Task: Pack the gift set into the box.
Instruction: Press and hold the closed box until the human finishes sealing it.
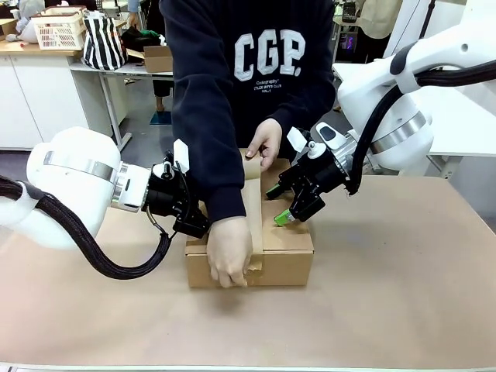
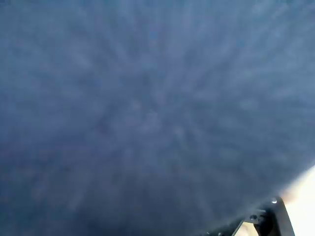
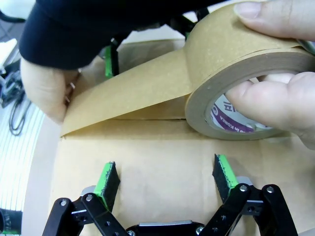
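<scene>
The box (image 1: 287, 252) stands at mid-table with its top flaps shut; the gift set is hidden. A person's hand (image 1: 229, 260) presses a strip of brown tape (image 1: 254, 213) onto the near edge. The other hand (image 1: 265, 142) holds the tape roll (image 3: 231, 69) over the far side. My right gripper (image 3: 166, 179) is open, its green pads resting apart on the right top flap (image 3: 162, 152); it also appears as right gripper (image 1: 288, 213). My left gripper (image 1: 191, 223) is at the box's left edge, behind the person's sleeve (image 2: 147, 108). One of its green fingers (image 3: 109, 61) shows beyond the tape.
The tabletop (image 1: 403, 294) is covered in brown paper. The person stands at the far side, leaning over the box between both arms. Behind are a bench with a striped bag (image 1: 103, 43) and a white basket (image 1: 58, 31).
</scene>
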Robot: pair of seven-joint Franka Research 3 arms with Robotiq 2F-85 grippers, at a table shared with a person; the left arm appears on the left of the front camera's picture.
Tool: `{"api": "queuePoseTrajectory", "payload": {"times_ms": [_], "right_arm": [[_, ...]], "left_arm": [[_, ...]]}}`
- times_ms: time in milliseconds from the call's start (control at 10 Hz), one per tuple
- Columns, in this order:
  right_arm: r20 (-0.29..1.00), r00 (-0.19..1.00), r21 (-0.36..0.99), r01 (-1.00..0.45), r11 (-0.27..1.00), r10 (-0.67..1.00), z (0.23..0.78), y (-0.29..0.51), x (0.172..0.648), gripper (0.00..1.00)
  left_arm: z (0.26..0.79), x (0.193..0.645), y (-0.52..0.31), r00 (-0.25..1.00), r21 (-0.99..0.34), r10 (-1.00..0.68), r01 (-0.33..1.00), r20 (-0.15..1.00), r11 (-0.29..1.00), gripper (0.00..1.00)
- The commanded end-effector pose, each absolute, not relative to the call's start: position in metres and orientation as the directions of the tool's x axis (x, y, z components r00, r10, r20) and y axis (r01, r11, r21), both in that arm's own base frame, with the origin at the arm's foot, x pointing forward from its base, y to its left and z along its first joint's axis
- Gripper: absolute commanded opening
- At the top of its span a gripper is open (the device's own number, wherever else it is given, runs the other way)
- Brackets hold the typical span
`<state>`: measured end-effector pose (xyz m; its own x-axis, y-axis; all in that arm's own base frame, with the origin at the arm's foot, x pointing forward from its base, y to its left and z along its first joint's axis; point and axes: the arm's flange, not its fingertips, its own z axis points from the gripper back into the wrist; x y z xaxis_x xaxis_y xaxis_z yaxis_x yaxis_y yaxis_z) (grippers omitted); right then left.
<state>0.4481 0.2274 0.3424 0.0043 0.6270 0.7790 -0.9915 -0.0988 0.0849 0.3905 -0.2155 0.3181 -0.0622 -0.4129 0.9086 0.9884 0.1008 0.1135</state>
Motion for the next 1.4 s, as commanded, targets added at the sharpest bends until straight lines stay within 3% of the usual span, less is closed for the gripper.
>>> {"api": "queuePoseTrajectory", "payload": {"times_ms": [0, 1300], "right_arm": [[0.778, -0.004, 0.079, -0.991, -0.104, 0.629, 0.3396, 0.2274, 0.4477, 1.0], [0.778, -0.004, 0.079, -0.991, -0.104, 0.629, 0.3396, 0.2274, 0.4477, 1.0]], "left_arm": [[0.3144, 0.3868, -0.2138, -0.084, 0.134, -0.402, 0.986, 0.912, 0.097, 1.0], [0.3144, 0.3868, -0.2138, -0.084, 0.134, -0.402, 0.986, 0.912, 0.097, 1.0]]}}
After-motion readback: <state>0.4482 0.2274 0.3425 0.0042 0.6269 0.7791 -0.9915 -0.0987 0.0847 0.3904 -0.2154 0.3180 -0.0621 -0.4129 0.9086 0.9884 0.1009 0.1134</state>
